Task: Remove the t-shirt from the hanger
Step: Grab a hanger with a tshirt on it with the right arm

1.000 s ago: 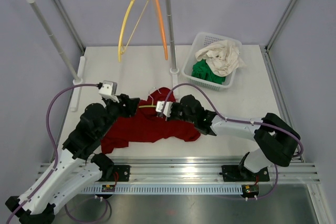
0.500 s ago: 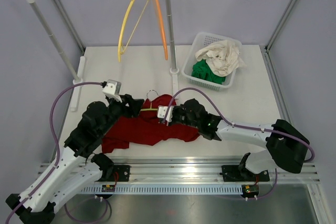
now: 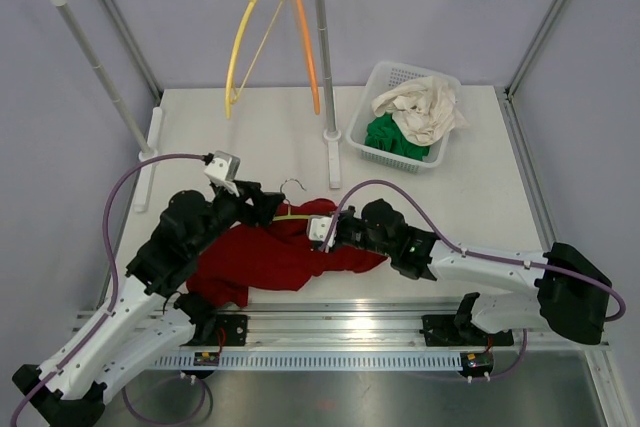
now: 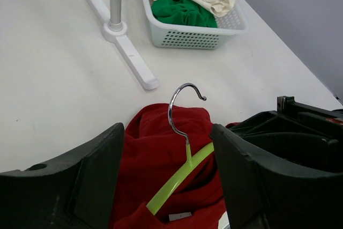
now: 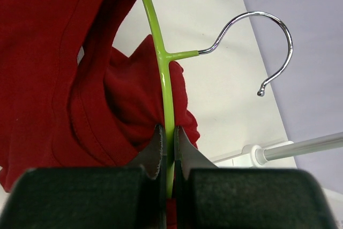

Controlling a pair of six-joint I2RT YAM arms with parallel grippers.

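The red t-shirt lies crumpled on the counter, in front and to the left of the basket, with the green hanger through its neck. The right jaws are clamped on the hanger's arm. The left jaws stand open either side of its hook, clear of it.

Left end effector jaws apart; right end effector clamped shut.
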